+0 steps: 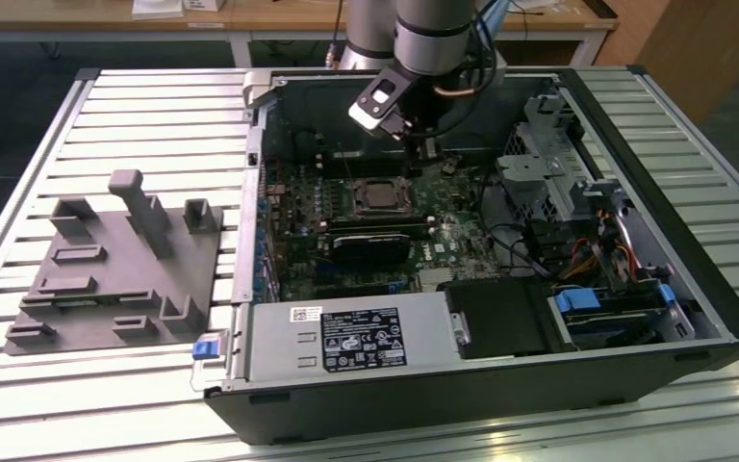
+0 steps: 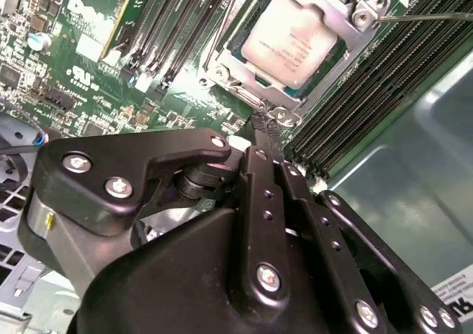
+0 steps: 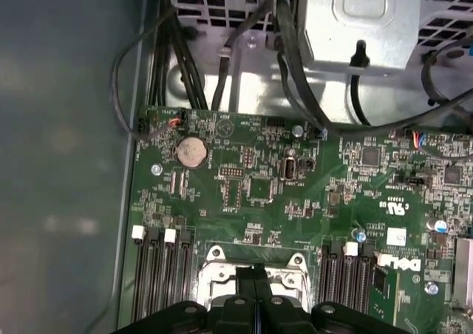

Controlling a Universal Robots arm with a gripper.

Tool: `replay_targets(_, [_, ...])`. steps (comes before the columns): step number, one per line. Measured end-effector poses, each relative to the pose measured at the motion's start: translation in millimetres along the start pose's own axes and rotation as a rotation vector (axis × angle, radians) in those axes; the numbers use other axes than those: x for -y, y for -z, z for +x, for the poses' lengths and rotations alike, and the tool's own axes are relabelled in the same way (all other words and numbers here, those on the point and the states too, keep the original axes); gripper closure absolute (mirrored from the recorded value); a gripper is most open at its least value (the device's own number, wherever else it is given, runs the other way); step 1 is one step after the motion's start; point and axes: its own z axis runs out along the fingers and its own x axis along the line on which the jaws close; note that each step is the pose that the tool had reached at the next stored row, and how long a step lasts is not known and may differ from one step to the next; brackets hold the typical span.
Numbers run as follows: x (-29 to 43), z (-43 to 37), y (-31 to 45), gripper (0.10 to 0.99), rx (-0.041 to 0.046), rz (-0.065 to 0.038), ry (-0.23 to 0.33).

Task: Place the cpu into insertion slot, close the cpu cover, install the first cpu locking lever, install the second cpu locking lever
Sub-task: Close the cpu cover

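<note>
The cpu (image 2: 292, 38), a square chip with a dull silver top, lies in the insertion slot (image 1: 379, 195) on the green board. The cpu cover (image 2: 353, 9), a thin metal frame, lies flat around it. A thin wire lever (image 2: 436, 15) runs out from the cover's corner. My gripper (image 2: 264, 125) is shut, its two black fingers pressed together with nothing visible between them. Its tip hovers at the cover's edge, beside a mounting screw (image 2: 281, 114). In the first wrist view the gripper (image 3: 255, 273) sits over the socket frame (image 3: 214, 275). In the exterior view the gripper (image 1: 411, 152) hangs just behind the slot.
The open computer case (image 1: 716, 318) lies on a slatted table. A black card (image 1: 372, 245) sits in front of the slot, memory slots (image 2: 362, 90) flank it, and a drive cage (image 1: 549, 178) with cables stands on the exterior view's right. A grey fixture block (image 1: 113, 260) lies outside.
</note>
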Motion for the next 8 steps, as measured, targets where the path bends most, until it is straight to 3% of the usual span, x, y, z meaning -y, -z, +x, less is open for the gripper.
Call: replay_targets(8, [5.8,-0.1,-4.3,0.980,0.0003,0.000,0.000])
